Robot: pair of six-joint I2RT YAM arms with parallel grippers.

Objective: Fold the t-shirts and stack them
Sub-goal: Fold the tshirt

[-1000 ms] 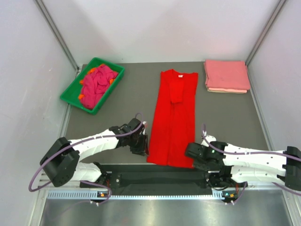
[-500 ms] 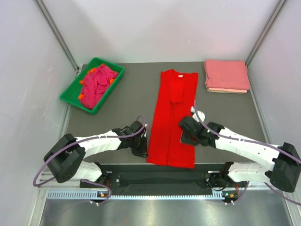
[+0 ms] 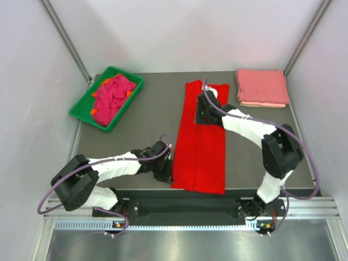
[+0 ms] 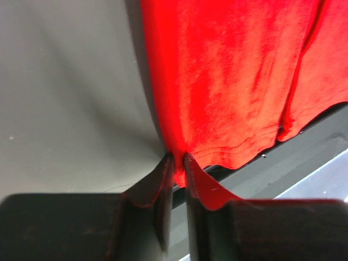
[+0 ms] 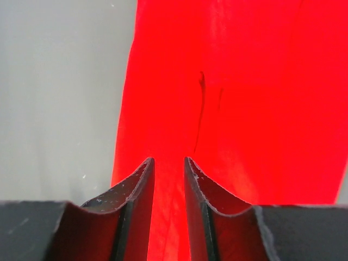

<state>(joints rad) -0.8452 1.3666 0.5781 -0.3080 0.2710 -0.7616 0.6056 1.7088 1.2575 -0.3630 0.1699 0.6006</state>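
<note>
A bright red t-shirt [image 3: 198,147] lies folded into a long strip down the middle of the grey table [image 3: 147,119]. My left gripper [image 3: 168,169] is at the strip's near left corner. In the left wrist view this gripper [image 4: 178,157] is shut on the red hem [image 4: 228,149], with cloth bunched between its fingertips. My right gripper [image 3: 201,111] hovers over the upper part of the shirt, below the collar. In the right wrist view its jaws [image 5: 169,159] stand a little apart with nothing between them, above the red cloth [image 5: 244,98].
A stack of folded salmon pink t-shirts [image 3: 262,87] sits at the back right corner. A green tray [image 3: 81,106] at the back left holds crumpled magenta and orange t-shirts [image 3: 111,97]. The table's near edge runs just under the red hem.
The right arm swept from the shirt's near right corner up along the strip to its upper part. The left gripper stayed at the near left corner and shut on the hem.
</note>
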